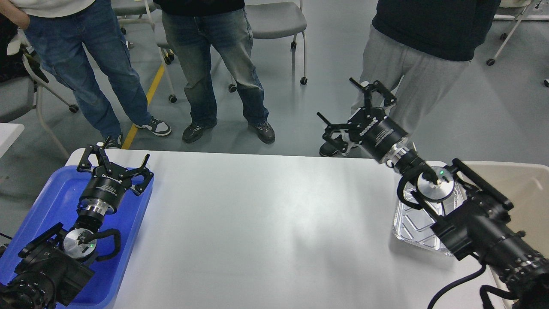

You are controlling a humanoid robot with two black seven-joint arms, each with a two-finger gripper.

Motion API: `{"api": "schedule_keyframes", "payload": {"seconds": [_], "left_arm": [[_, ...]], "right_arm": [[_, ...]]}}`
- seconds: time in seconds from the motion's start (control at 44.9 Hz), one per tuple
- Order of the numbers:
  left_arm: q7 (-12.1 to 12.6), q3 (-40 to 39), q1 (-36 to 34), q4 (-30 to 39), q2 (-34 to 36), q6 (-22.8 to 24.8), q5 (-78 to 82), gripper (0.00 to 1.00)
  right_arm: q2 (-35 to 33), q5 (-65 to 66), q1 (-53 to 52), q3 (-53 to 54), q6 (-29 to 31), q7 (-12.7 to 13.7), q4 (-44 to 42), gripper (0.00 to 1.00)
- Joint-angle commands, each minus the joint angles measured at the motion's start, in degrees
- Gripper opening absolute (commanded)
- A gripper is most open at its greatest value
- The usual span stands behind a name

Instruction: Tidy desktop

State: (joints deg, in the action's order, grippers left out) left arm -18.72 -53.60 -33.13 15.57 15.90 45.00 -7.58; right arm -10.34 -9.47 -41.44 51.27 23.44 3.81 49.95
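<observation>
My grippers, left [116, 159] and right [343, 101], hover spread over the white desktop [266, 223]; three onlookers [214, 64] stand at twelve o'clock.

A single view looks from the robot's own head, forward and steeply down onto the wide, smooth white counter [266, 223], which fills the lower frame at close range. Both black arms enter from the bottom corners. Past the counter's far edge lies grey floor [493, 111], where three standing people [214, 64] are cropped above the waist.
</observation>
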Motion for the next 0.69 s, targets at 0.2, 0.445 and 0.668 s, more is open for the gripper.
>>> {"api": "schedule_keyframes", "payload": {"seconds": [0.2, 0.445, 0.668], "left_arm": [[0.0, 0.0, 0.0, 0.0, 0.0, 0.0, 0.0, 1.0], [0.1, 0.1, 0.0, 0.0, -0.1, 0.0, 0.0, 1.0], [0.1, 0.1, 0.0, 0.0, 0.0, 0.0, 0.0, 1.0]], "right_arm": [[6.3, 0.2, 4.3, -1.8, 7.7, -4.8, -8.5, 1.0], [7.3, 0.2, 6.2, -1.6, 7.7, -4.9, -9.9, 1.0], [7.3, 0.2, 7.0, -1.7, 7.8, -5.0, -9.8, 1.0]]}}
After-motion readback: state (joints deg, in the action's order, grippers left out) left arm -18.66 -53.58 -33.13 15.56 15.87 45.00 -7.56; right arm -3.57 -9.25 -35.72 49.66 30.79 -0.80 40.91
